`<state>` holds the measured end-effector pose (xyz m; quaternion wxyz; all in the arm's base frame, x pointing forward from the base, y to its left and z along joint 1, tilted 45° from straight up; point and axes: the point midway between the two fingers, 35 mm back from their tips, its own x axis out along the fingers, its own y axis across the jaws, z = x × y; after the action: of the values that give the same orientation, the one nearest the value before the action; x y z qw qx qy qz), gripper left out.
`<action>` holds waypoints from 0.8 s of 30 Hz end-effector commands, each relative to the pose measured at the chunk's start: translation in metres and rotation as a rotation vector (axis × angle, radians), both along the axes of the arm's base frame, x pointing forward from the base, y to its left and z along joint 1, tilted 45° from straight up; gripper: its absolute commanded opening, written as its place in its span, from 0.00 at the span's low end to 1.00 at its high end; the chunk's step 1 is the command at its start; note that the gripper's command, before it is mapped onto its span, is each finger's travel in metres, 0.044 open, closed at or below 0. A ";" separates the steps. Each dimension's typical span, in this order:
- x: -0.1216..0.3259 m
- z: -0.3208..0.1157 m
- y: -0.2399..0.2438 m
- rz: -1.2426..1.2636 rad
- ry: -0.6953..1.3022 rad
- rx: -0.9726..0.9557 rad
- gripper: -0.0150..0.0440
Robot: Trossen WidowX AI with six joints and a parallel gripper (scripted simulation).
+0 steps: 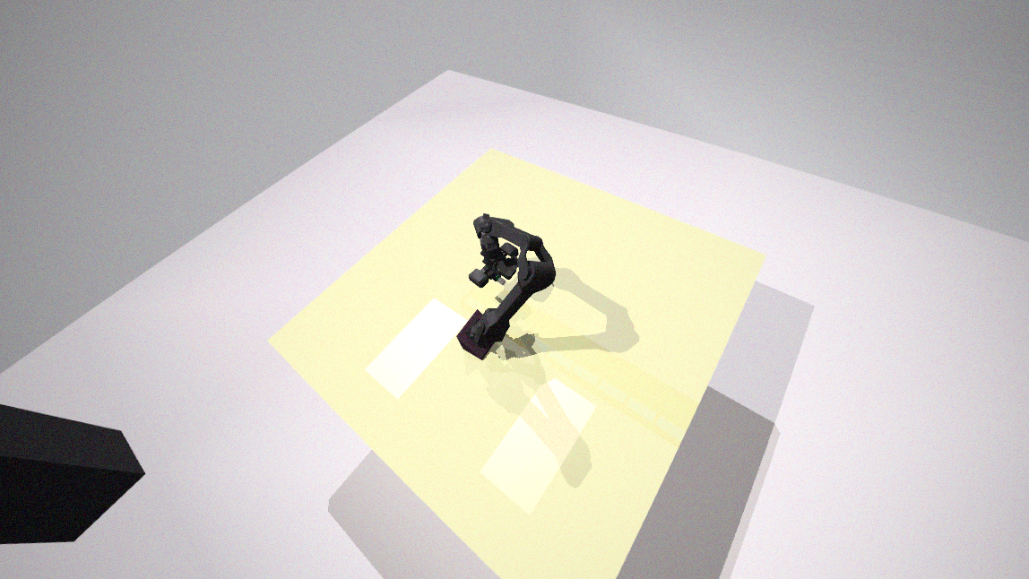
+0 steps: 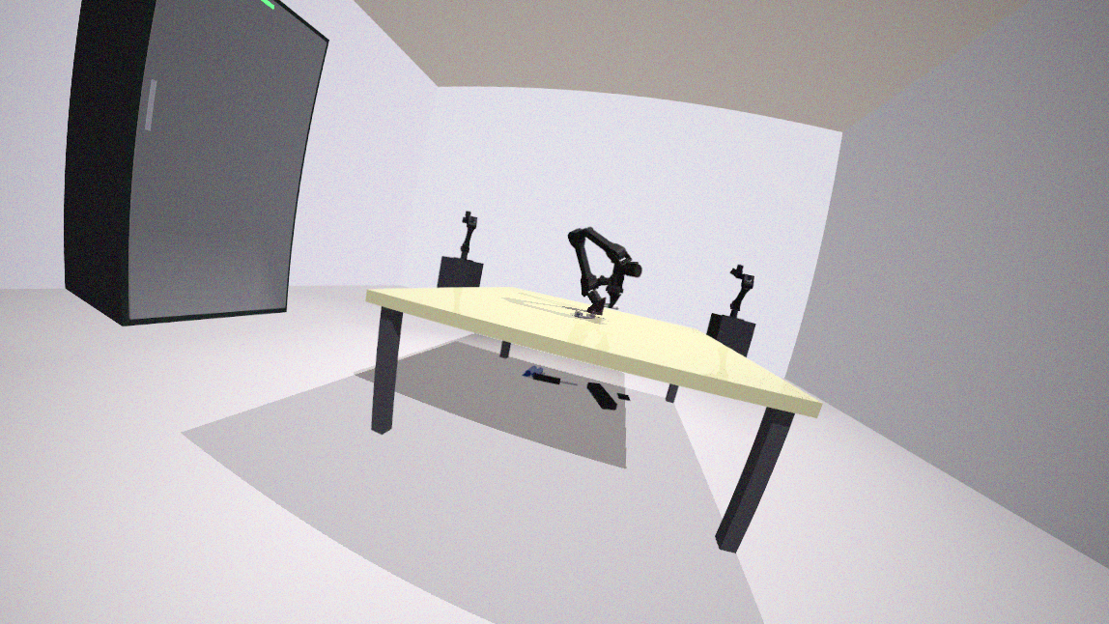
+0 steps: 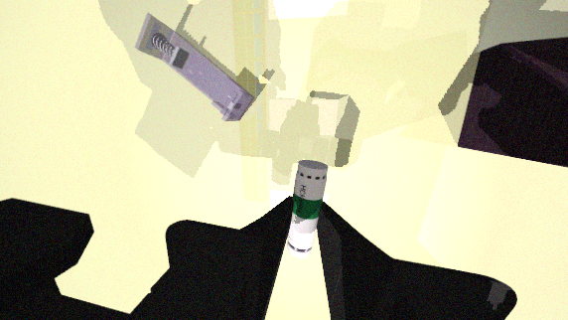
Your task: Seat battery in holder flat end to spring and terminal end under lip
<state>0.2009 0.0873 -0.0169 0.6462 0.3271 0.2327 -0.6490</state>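
My gripper is shut on the battery in the wrist view. The battery is a white and grey cylinder with a green band, gripped near its middle. Its grey end, with a ring of dark dots, points up the picture, and its other end points down between the fingers. It appears raised off the table. The purple-grey holder lies apart from the battery, slanting across the upper left of the wrist view. Its coil spring is at its upper-left end, and its lip is at the lower-right end. I cannot tell which battery end carries the terminal.
The pale yellow table bears the arm. The arm's dark base stands at the right of the wrist view. Arm shadows fall around the holder. A tall dark cabinet and two other small arms stand beyond the table.
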 end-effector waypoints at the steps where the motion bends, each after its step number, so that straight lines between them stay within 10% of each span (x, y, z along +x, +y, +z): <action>1: 0.016 0.011 -0.001 0.098 0.080 -0.001 0.36; 24: 0.093 0.083 -0.050 0.679 0.638 -0.060 0.36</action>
<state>0.2856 0.0439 0.0552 0.7237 0.0308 0.4775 -0.4972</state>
